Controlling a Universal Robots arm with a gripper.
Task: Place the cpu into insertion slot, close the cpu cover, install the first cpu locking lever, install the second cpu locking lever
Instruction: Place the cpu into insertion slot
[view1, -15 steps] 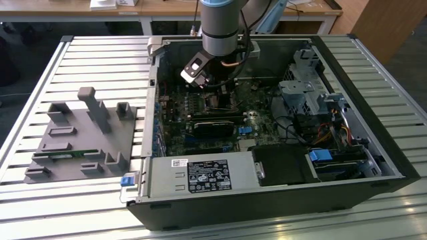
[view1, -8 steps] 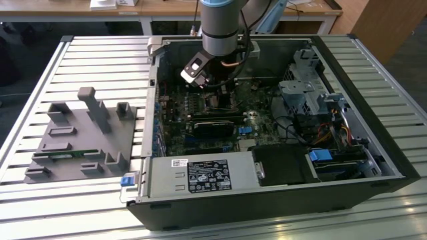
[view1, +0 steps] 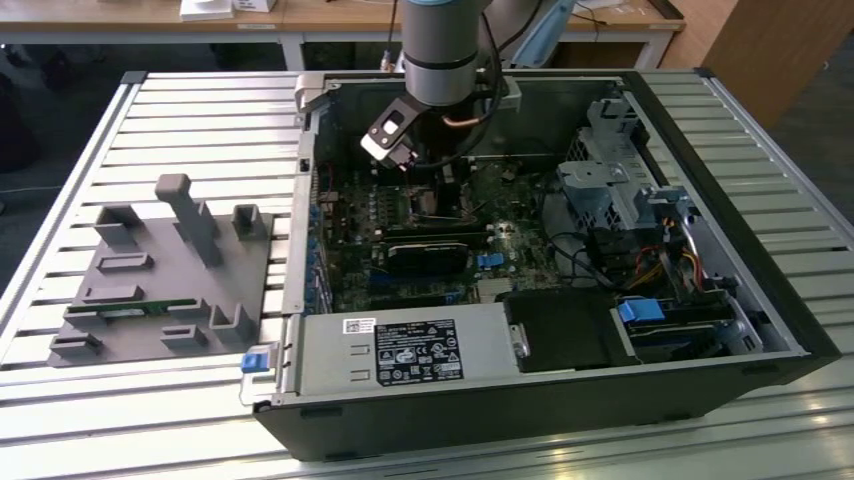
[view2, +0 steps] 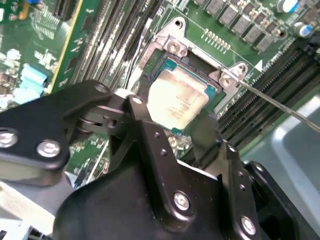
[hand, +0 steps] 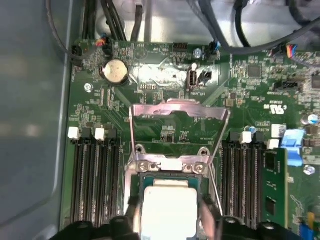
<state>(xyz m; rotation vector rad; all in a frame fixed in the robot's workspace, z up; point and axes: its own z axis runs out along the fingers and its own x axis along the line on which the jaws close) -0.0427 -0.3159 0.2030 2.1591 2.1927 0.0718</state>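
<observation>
case (view1: 441, 425): open, lying on the table (view1: 80, 130); I'm working deep inside it.
cover (hand: 175, 107): swung up and back, leaving me clear room.
slot (view2: 162, 64): directly below the end effector (view2: 170, 114); I'd keep edges square to its rim.
end effector: open around the cpu (hand: 169, 210), not gripping it.
cpu: at the slot, seemingly level (how deep it sits I can't judge); I'd hold it flat and use no force on the contacts.

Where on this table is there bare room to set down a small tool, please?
On the exterior view's left, the table is bare around the grey fixture; on its right, a bare strip runs beside the computer case. Inside the case is crowded, the gripper at the cpu.
</observation>
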